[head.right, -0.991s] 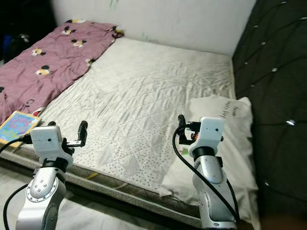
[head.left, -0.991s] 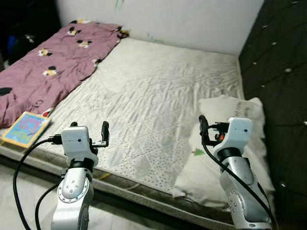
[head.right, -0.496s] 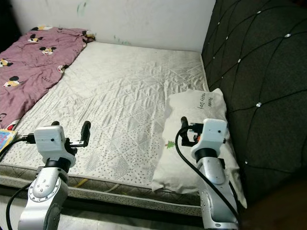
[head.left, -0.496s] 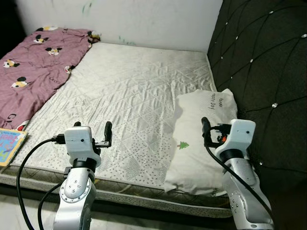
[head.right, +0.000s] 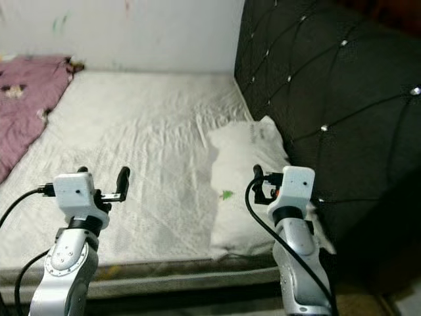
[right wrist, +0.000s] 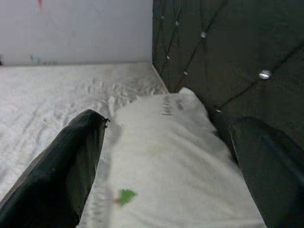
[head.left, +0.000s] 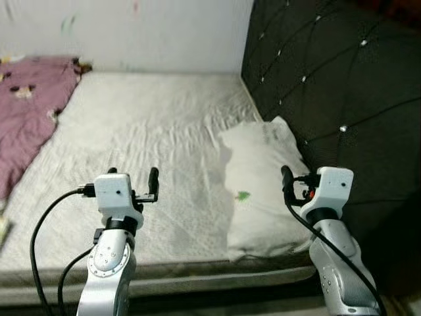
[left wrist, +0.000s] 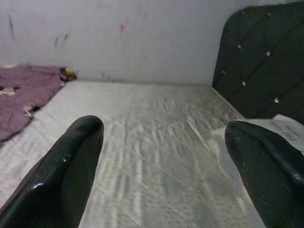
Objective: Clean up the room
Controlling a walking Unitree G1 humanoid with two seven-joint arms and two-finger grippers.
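A white pillow point(head.left: 260, 178) with a small green mark lies on the bed's right side, against the dark tufted headboard point(head.left: 329, 85). A purple patterned blanket point(head.left: 23, 112) covers the far left of the white quilted mattress point(head.left: 145, 125). My left gripper point(left wrist: 162, 126) is held up over the mattress's near edge, open, with nothing between its fingers. My right gripper point(right wrist: 168, 119) hovers over the pillow's near right corner, also open and holding nothing.
A pale wall point(head.left: 131, 33) with small paint marks runs behind the bed. The headboard closes off the right side. The mattress's front edge point(head.left: 197, 273) lies just below my arms.
The camera has swung to the right: the colourful book and most of the purple blanket have slid out of view, and more of the headboard has come in. Both arms have turned with it.
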